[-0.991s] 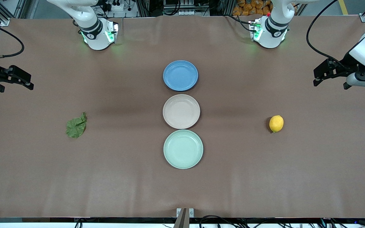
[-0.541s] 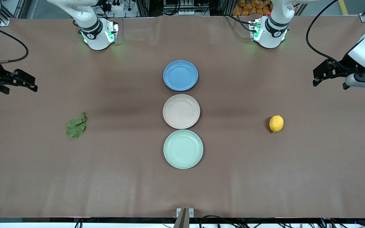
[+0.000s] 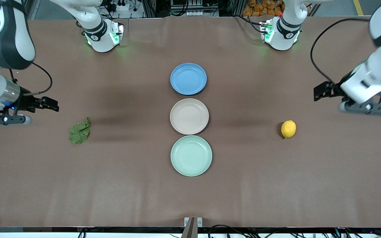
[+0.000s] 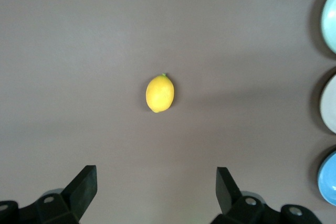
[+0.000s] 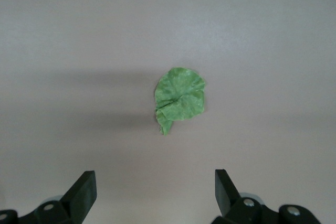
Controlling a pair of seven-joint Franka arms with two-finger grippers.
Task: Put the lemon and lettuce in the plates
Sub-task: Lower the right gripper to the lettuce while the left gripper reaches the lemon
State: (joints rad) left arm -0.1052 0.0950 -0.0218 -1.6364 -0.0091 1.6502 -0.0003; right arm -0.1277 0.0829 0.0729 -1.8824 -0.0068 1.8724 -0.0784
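Yellow lemon (image 3: 288,129) sits mid-right, lettuce (image 3: 79,132) mid-left, plates (image 3: 189,116) centre, still empty on the desk. Both arms have swung inward: left gripper (image 3: 321,91) and right gripper (image 3: 50,105), fingers released, now approaching them.

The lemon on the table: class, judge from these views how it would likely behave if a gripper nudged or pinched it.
The lemon is a small rounded oval lying on its side on the flat table, so a nudge would probably roll it. Its skin looks smooth, so it may slip from a narrow pinch. It looks firm and whole, so it likely keeps its shape.
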